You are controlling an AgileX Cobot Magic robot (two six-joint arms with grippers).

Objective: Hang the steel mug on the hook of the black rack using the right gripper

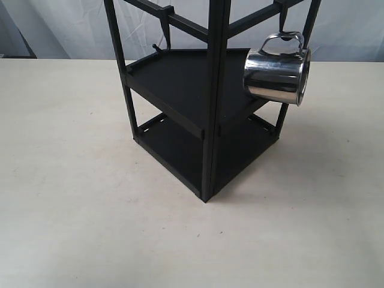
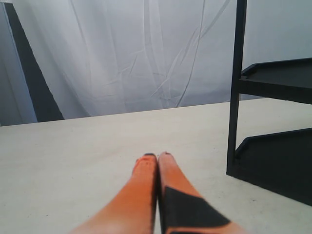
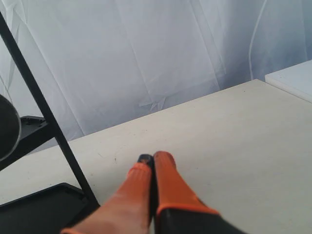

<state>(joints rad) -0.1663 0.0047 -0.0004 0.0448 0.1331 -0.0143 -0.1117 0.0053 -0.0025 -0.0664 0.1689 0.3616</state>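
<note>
Cream table [image 1: 72, 198] fills the lower frame of the exterior view, nearest the camera, bare and pale. On it, at centre, we see the black rack [image 1: 210, 120], tall, with two flat tiers and upright posts running out of the top of the frame. At upper right, the steel mug [image 1: 277, 75] hangs by its looped handle from the hook [image 1: 282, 27], of which only a dark strip behind the handle shows. No arm appears in this view.

In the right wrist view, the right pincer [image 3: 150, 158] sits well above the table with its orange fingers pressed together, gripping nothing; a rack post and a sliver of the mug's rim lie at the left edge. In the left wrist view, the left pincer [image 2: 157, 156] is likewise closed and empty, with the rack at the right of the frame.

We judge the hanging done, the mug free of any grip. What remains is to keep the right arm well apart from the rack, so nothing nudges the mug off.

The mug's long axis lies nearly level, tipped slightly down to the right. Its open mouth faces the right of the frame, its base faces left towards the rack's centre post, and its handle sits on top.
</note>
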